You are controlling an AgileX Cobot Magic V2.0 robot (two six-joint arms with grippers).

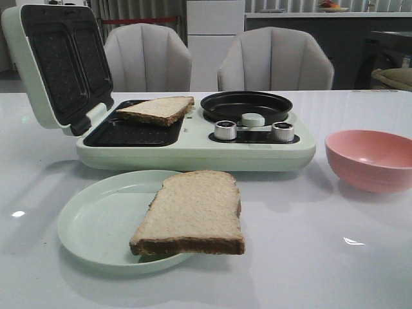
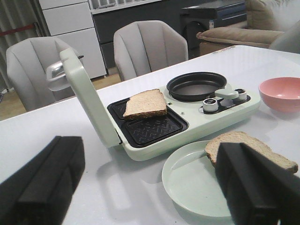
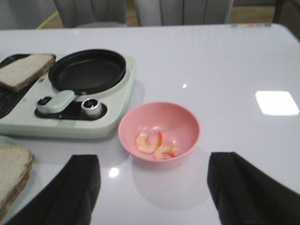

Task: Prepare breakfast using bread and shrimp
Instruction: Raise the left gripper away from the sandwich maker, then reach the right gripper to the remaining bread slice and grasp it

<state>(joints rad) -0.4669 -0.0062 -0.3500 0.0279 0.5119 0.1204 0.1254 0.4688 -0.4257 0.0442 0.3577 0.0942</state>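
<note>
One slice of bread point(image 1: 193, 212) lies on a pale green plate point(image 1: 96, 222) at the front, overhanging its rim. A second bread slice point(image 1: 158, 109) rests on the far half of the dark grill plate point(image 1: 125, 134) of the open breakfast maker point(image 1: 193, 149). Two shrimp point(image 3: 154, 145) lie in the pink bowl point(image 3: 159, 133), which stands right of the maker. My left gripper point(image 2: 150, 187) hangs open above the table, near the plate. Open too, my right gripper point(image 3: 154, 187) hovers just in front of the pink bowl. Neither holds anything, and neither shows in the front view.
The maker's lid point(image 1: 55, 64) stands raised at the left. A round black pan point(image 1: 246, 106) with a pale handle and two silver knobs point(image 1: 225, 130) sit on the maker's right side. Two grey chairs point(image 1: 273, 61) stand behind the white table point(image 1: 322, 257).
</note>
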